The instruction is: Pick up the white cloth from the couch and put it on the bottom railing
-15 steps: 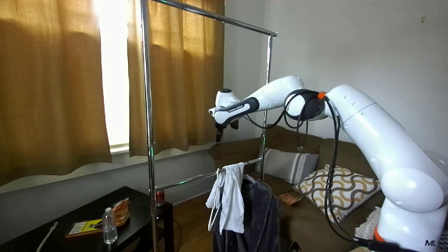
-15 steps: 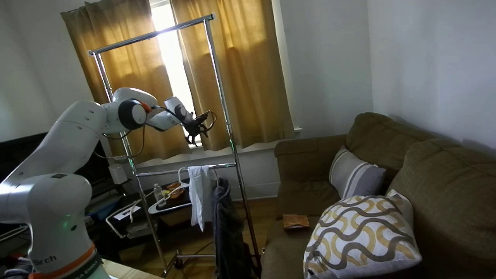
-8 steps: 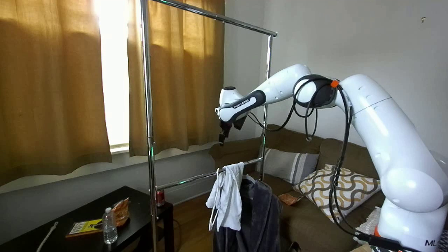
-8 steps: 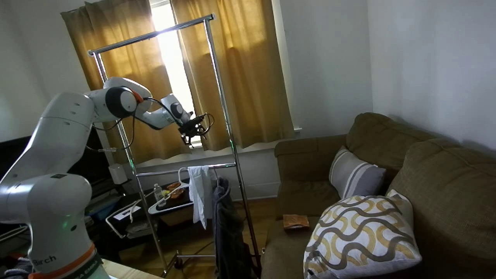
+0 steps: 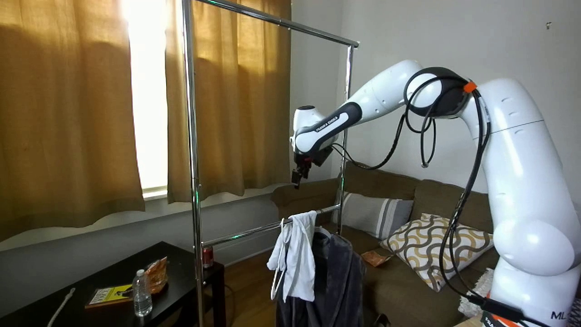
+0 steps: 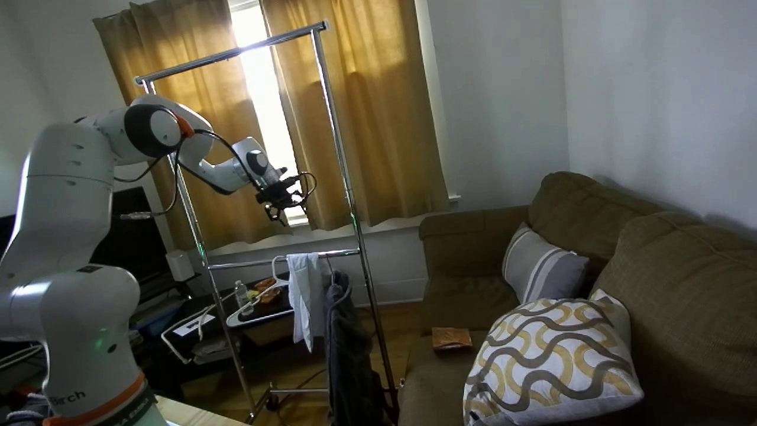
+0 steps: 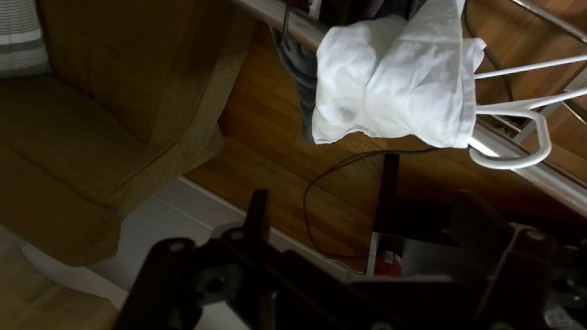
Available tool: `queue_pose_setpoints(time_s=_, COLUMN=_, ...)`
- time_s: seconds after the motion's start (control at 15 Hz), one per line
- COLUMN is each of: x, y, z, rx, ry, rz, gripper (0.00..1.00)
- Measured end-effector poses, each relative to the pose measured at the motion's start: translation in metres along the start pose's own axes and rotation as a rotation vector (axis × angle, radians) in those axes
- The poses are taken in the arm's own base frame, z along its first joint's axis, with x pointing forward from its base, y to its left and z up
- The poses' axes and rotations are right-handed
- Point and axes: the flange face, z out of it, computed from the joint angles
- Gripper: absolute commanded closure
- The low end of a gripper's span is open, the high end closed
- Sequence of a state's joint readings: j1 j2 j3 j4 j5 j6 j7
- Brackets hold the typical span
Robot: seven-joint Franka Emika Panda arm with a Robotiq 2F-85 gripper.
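The white cloth [image 5: 299,261] hangs draped over the bottom railing [image 5: 245,233] of the chrome rack, beside the dark grey garment. Both exterior views show it there [image 6: 306,299]. In the wrist view the cloth [image 7: 394,87] lies folded over the bar, at the top of the picture. My gripper [image 7: 362,201] is open, with its fingers wide apart and nothing between them. In both exterior views the gripper [image 5: 297,177] is above the railing and cloth, apart from them [image 6: 278,212]. The brown couch [image 6: 467,242] stands beside the rack, with no cloth visible on it.
White hangers [image 6: 260,316] and the dark grey garment [image 5: 336,277] hang on the railing beside the cloth. The rack's upright posts [image 5: 193,150] stand near the arm. A dark table [image 5: 177,254] holds a bottle [image 5: 142,293] and a red can [image 5: 208,257]. Cushions [image 6: 550,361] lie on the couch.
The arm has drawn back toward its base, its elbow rising and the gripper shifting away from the window side. The cloth stays on the railing, its lower end swaying slightly.
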State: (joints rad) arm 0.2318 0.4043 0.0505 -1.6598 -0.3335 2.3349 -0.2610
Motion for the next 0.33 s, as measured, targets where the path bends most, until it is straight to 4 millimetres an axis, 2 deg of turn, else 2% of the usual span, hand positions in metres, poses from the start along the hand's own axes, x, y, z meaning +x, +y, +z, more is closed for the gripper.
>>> queue_pose_setpoints(time_s=0.33, x=-0.023, y=-0.003, z=-0.009, rx=-0.007, ry=0.040, rz=0.027, gripper=0.00)
